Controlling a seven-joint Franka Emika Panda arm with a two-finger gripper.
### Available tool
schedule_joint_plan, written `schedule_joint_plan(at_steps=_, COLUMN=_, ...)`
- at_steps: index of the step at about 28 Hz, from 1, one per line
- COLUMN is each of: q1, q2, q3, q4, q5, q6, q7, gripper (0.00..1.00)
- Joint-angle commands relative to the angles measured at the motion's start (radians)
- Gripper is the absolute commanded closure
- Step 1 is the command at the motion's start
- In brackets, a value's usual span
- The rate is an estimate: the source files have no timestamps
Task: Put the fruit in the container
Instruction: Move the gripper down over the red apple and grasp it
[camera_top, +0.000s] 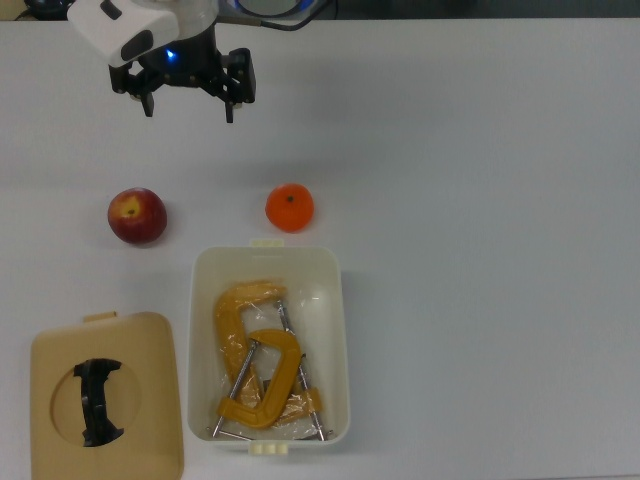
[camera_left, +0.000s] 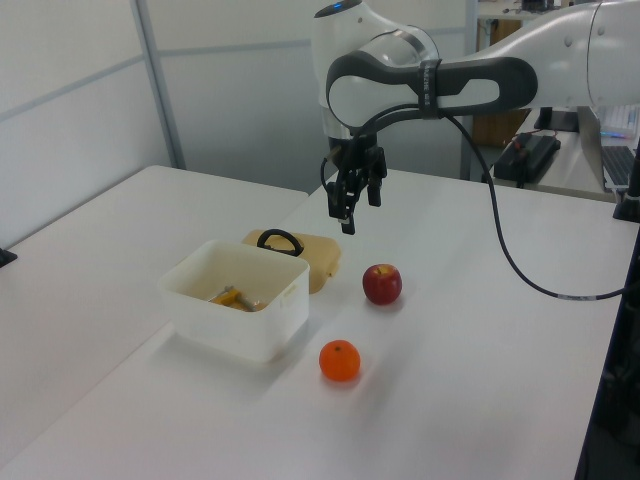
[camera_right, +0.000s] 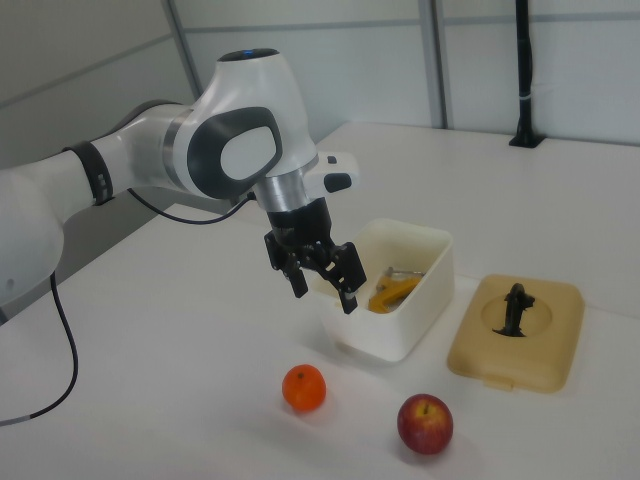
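A dark red apple (camera_top: 137, 216) (camera_left: 381, 284) (camera_right: 425, 423) and a bright orange (camera_top: 290, 208) (camera_left: 339, 360) (camera_right: 304, 388) rest on the white table, apart from each other. The orange lies just beyond one short end of the white container (camera_top: 343, 340) (camera_left: 240, 325) (camera_right: 400, 335). The apple is off to the top view's left of that end. My gripper (camera_top: 189, 108) (camera_left: 343, 215) (camera_right: 325, 298) hangs open and empty above the table, past both fruits from the container, roughly between them in the top view.
Yellow-orange C-clamps (camera_top: 262, 370) (camera_right: 390, 290) lie inside the container. A flat tan lid (camera_top: 150, 400) (camera_left: 320, 255) (camera_right: 515, 345) with a black handle lies on the table beside the container. The arm's black cable (camera_left: 520, 270) hangs in the air in the left view.
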Motion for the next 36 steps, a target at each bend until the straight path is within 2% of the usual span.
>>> schedule_joint_plan(at_steps=1, q1=0.012, q2=-0.011, q3=-0.024, q4=-0.012, q5=0.029, q6=-0.001, q7=-0.032, gripper=0.00)
schedule_joint_plan(at_steps=10, q1=-0.025, q2=-0.002, q3=-0.028, q4=-0.061, q5=0.059, q6=0.127, q7=-0.032, gripper=0.00)
schedule_joint_plan(at_steps=24, q1=-0.030, q2=0.015, q3=-0.113, q4=-0.127, q5=0.056, q6=0.177, q7=-0.129, gripper=0.00)
schedule_joint_plan(at_steps=36, q1=-0.031, q2=0.042, q3=-0.133, q4=-0.235, q5=0.047, q6=0.332, q7=-0.128, gripper=0.00)
